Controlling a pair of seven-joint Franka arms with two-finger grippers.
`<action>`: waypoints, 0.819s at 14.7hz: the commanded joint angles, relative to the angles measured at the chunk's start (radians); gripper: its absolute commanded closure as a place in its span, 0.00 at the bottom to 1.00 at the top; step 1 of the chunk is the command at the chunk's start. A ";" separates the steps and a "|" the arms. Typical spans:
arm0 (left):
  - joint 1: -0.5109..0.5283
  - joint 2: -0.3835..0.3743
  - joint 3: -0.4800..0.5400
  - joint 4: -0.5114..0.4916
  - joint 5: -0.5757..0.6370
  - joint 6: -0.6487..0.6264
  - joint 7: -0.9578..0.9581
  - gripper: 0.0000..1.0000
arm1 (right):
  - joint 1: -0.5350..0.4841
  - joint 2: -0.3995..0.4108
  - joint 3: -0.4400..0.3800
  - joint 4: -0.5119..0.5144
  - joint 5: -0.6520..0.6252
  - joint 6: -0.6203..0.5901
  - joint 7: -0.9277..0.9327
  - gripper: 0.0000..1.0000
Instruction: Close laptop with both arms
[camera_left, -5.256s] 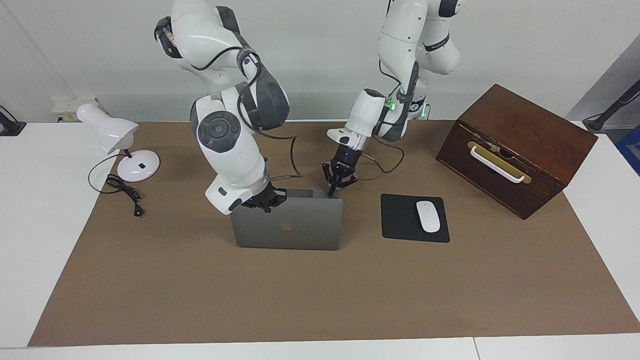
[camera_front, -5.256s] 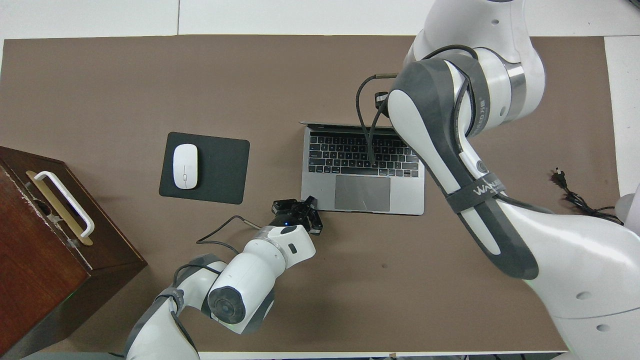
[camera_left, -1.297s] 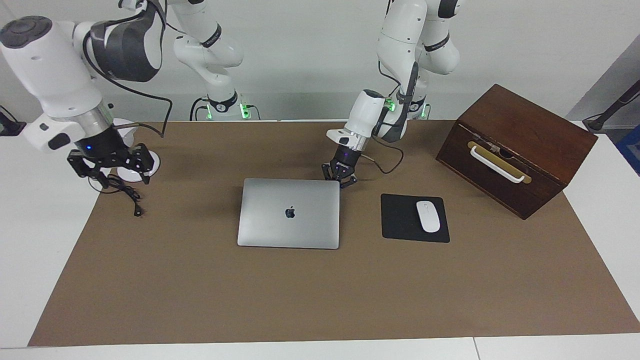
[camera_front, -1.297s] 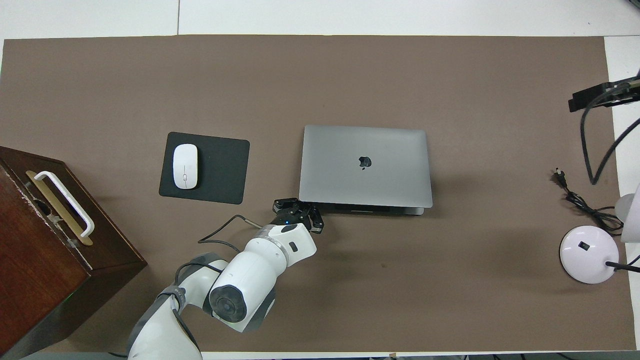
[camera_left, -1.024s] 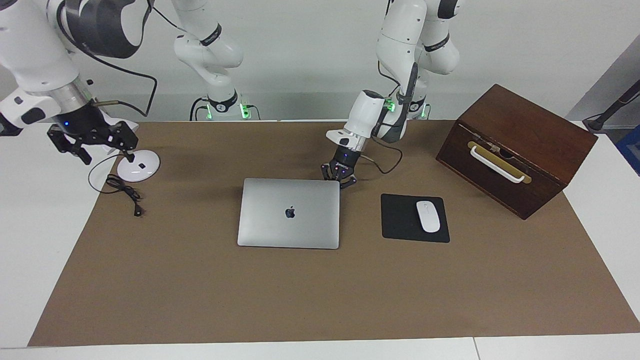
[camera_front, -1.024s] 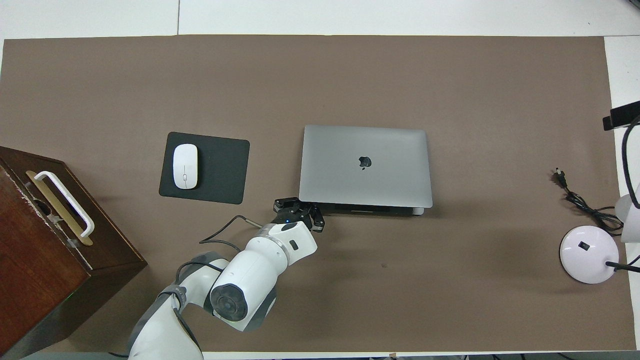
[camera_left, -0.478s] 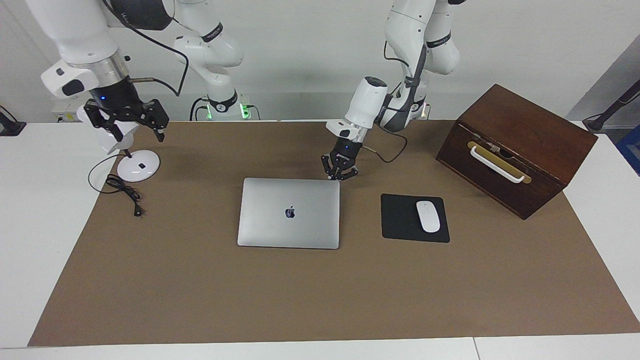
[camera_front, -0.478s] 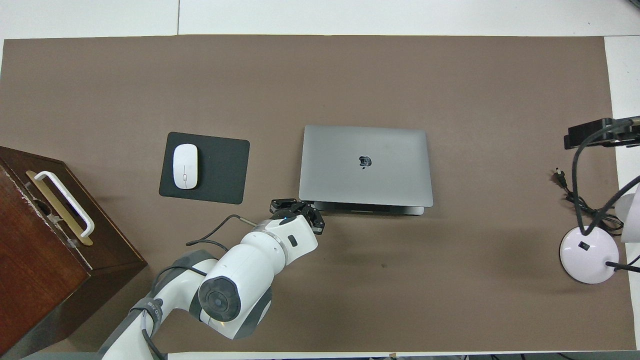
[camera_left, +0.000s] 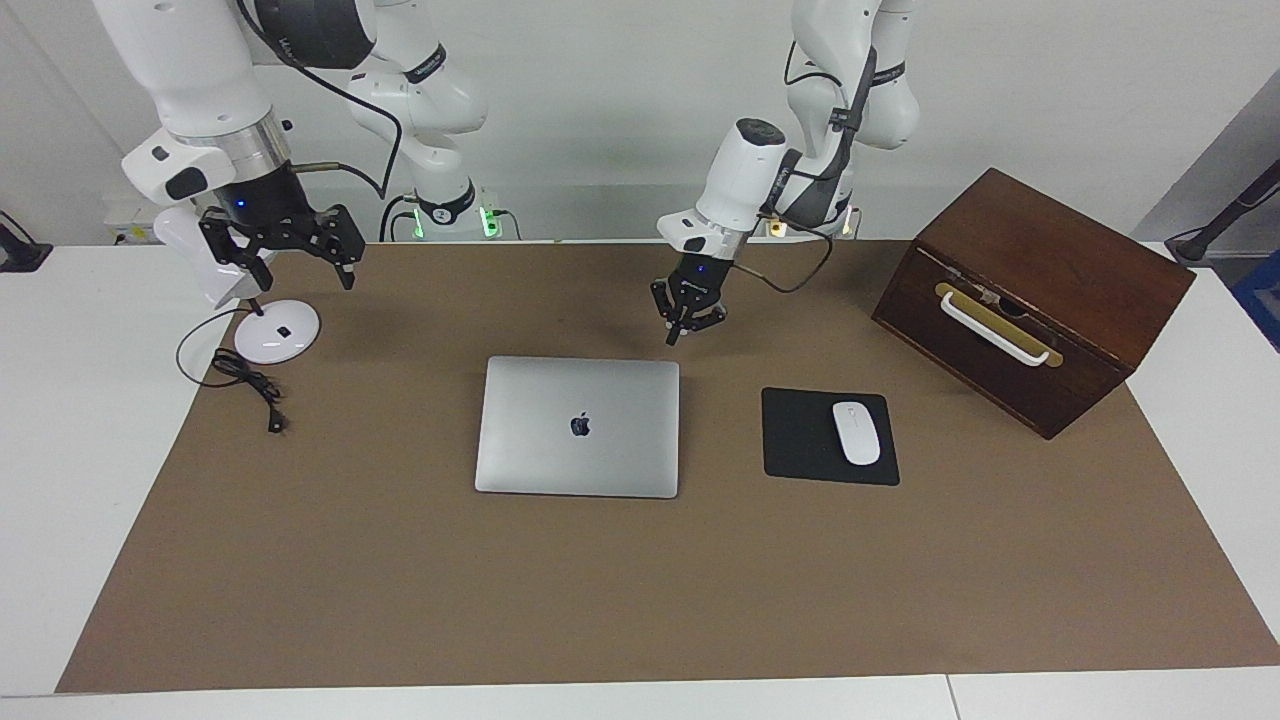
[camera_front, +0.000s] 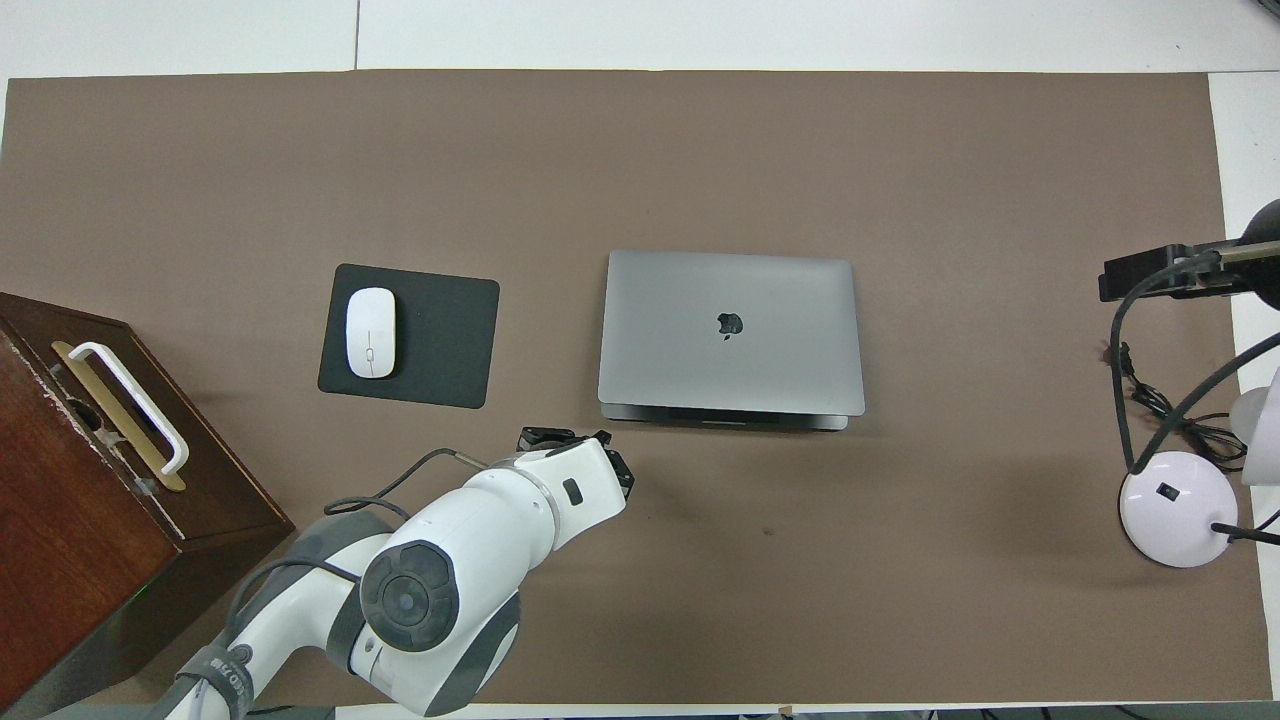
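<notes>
The silver-grey laptop (camera_left: 578, 425) lies shut and flat on the brown mat, apple logo up; it also shows in the overhead view (camera_front: 730, 330). My left gripper (camera_left: 690, 318) hangs in the air over the mat, just off the laptop's corner that is nearest the robots at the left arm's end, touching nothing. In the overhead view its wrist hides most of the left gripper (camera_front: 575, 447). My right gripper (camera_left: 283, 240) is open and empty, raised over the mat's edge beside the lamp, well away from the laptop.
A black mouse pad (camera_left: 800, 440) with a white mouse (camera_left: 856, 432) lies beside the laptop toward the left arm's end. A brown wooden box (camera_left: 1030, 295) stands past it. A white desk lamp (camera_left: 277, 331) and its black cable (camera_left: 245, 380) are at the right arm's end.
The laptop, open five seconds ago, is shut. My left gripper has lifted up off the laptop's corner. My right gripper has risen and swung from the laptop toward the lamp.
</notes>
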 joint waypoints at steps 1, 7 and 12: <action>0.039 -0.083 -0.001 -0.013 0.006 -0.132 0.019 1.00 | 0.009 -0.063 0.005 -0.132 0.005 0.113 -0.017 0.00; 0.135 -0.162 0.004 0.166 0.006 -0.555 0.046 1.00 | 0.013 -0.069 0.005 -0.154 0.005 0.137 -0.018 0.00; 0.223 -0.186 0.001 0.232 0.009 -0.701 0.074 1.00 | 0.003 -0.069 0.003 -0.151 0.005 0.141 -0.020 0.00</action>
